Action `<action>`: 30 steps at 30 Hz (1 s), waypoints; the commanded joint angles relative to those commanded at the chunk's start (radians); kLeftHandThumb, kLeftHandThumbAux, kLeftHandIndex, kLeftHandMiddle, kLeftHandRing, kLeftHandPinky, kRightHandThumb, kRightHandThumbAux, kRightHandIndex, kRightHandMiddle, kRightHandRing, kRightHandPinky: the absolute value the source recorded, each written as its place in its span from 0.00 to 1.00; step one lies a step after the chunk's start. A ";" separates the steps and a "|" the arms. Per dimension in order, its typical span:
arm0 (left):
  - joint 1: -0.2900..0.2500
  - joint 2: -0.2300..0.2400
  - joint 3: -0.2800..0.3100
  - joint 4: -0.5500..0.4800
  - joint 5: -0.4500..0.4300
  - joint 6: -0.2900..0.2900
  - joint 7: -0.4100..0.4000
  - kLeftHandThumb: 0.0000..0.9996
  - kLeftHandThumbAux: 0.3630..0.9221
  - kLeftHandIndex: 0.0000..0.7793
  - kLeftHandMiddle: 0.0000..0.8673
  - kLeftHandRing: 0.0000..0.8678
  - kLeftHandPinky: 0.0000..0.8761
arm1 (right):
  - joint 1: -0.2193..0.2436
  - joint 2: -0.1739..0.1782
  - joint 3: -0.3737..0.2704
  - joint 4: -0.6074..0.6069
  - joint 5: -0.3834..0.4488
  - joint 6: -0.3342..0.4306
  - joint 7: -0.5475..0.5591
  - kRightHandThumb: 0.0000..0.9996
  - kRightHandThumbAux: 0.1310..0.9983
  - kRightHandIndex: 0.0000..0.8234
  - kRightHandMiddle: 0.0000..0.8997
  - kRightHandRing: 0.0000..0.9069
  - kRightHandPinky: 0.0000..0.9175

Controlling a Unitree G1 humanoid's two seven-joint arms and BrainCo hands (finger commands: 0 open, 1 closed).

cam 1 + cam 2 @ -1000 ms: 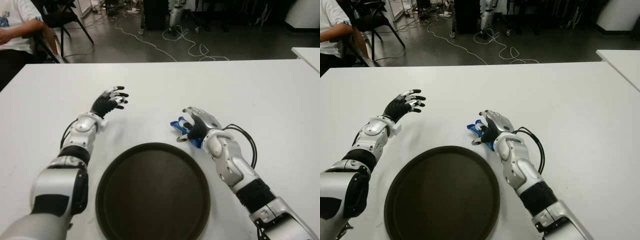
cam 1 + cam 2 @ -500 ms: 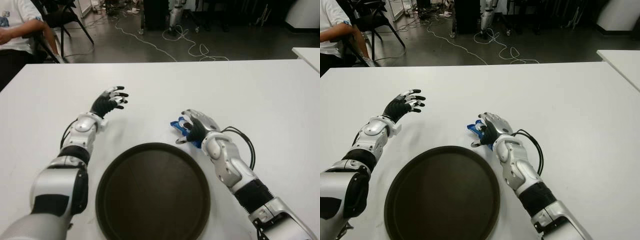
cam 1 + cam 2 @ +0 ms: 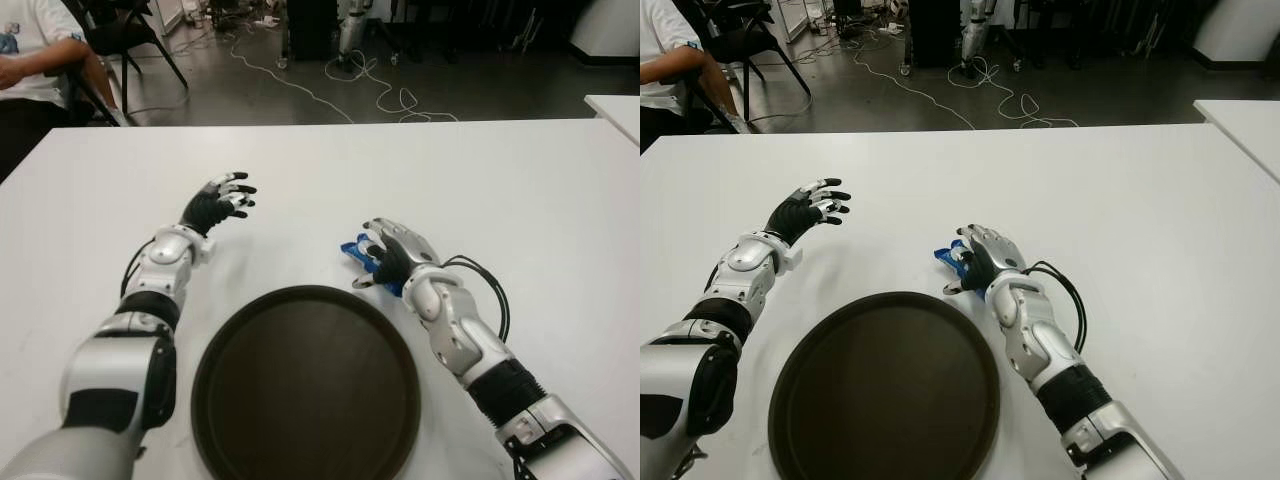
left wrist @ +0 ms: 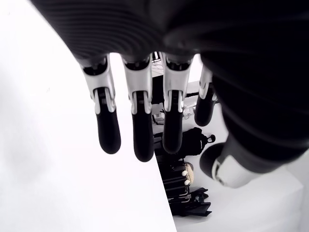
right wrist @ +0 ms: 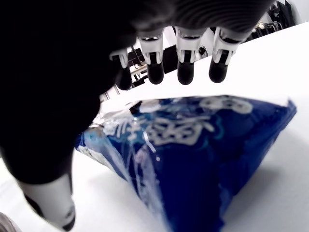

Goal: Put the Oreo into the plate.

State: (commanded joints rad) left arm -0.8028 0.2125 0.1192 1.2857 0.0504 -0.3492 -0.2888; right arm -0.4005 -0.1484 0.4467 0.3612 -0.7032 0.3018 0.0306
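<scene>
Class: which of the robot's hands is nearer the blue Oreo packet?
The right hand: it sits directly over the Oreo packet, fingers spread above it. The left hand hangs open well off to the packet's left.

The Oreo (image 5: 193, 140), a blue foil packet with white lettering, lies crumpled on the white bench (image 3: 500, 180) just beyond the far right rim of the round dark-brown plate (image 3: 305, 385), which sits flat and bare at the near edge.
</scene>
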 joint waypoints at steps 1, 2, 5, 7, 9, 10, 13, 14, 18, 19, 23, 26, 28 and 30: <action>0.000 0.000 0.000 0.000 0.000 0.000 0.000 0.09 0.53 0.23 0.33 0.35 0.38 | 0.000 0.000 0.000 0.003 0.000 -0.001 -0.003 0.00 0.72 0.07 0.06 0.06 0.07; 0.000 -0.001 0.001 0.000 0.000 -0.001 0.000 0.09 0.53 0.23 0.33 0.35 0.38 | 0.001 0.000 -0.001 0.004 0.001 -0.002 -0.006 0.00 0.72 0.07 0.06 0.06 0.08; 0.000 -0.002 -0.001 0.000 0.002 -0.003 0.003 0.09 0.52 0.23 0.33 0.35 0.37 | 0.001 0.002 -0.003 0.012 0.004 -0.004 -0.012 0.00 0.72 0.08 0.07 0.07 0.08; 0.000 -0.002 -0.002 -0.001 0.004 -0.005 0.005 0.09 0.51 0.24 0.34 0.35 0.37 | 0.001 0.003 -0.004 0.015 0.006 -0.006 -0.017 0.00 0.72 0.08 0.07 0.07 0.08; 0.001 -0.002 -0.005 -0.001 0.006 -0.007 0.006 0.09 0.50 0.24 0.34 0.35 0.38 | 0.001 0.002 -0.005 0.020 0.008 -0.010 -0.022 0.00 0.72 0.08 0.07 0.07 0.08; 0.001 -0.002 -0.005 -0.002 0.007 -0.008 0.006 0.09 0.50 0.24 0.34 0.35 0.38 | 0.001 0.002 -0.006 0.023 0.008 -0.013 -0.025 0.00 0.72 0.09 0.07 0.07 0.08; 0.002 -0.003 -0.006 -0.003 0.007 -0.011 0.007 0.09 0.51 0.25 0.34 0.35 0.38 | 0.002 0.003 -0.007 0.032 0.011 -0.021 -0.035 0.00 0.72 0.09 0.07 0.07 0.08; 0.002 -0.003 -0.006 -0.003 0.007 -0.011 0.007 0.09 0.51 0.25 0.34 0.35 0.39 | 0.002 0.003 -0.007 0.035 0.012 -0.023 -0.039 0.00 0.72 0.09 0.07 0.07 0.08; 0.002 -0.004 -0.006 -0.005 0.006 -0.013 0.007 0.10 0.51 0.25 0.34 0.35 0.39 | 0.000 0.002 -0.002 0.044 0.009 -0.024 -0.045 0.00 0.72 0.09 0.07 0.07 0.08; 0.003 -0.004 -0.006 -0.005 0.006 -0.013 0.008 0.10 0.51 0.25 0.34 0.35 0.39 | -0.001 0.003 0.000 0.045 0.007 -0.019 -0.042 0.00 0.72 0.09 0.07 0.07 0.08; 0.003 -0.004 -0.006 -0.006 0.006 -0.014 0.007 0.10 0.51 0.24 0.34 0.35 0.39 | -0.006 0.007 0.003 0.061 0.006 -0.015 -0.048 0.00 0.70 0.08 0.08 0.08 0.08; 0.004 -0.004 -0.005 -0.006 0.005 -0.013 0.007 0.10 0.51 0.24 0.34 0.35 0.39 | -0.006 0.007 0.005 0.067 0.000 -0.015 -0.059 0.00 0.69 0.09 0.08 0.08 0.09; 0.004 -0.004 -0.005 -0.006 0.004 -0.013 0.007 0.10 0.53 0.24 0.34 0.35 0.39 | -0.007 0.007 0.008 0.069 -0.003 -0.014 -0.064 0.00 0.68 0.09 0.08 0.08 0.09; 0.004 -0.004 -0.005 -0.006 0.004 -0.013 0.007 0.10 0.53 0.24 0.33 0.35 0.39 | -0.007 0.006 0.009 0.069 -0.003 -0.014 -0.066 0.00 0.68 0.09 0.08 0.09 0.09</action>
State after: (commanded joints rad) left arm -0.7992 0.2085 0.1145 1.2794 0.0546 -0.3624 -0.2816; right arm -0.4073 -0.1419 0.4553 0.4306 -0.7061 0.2878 -0.0354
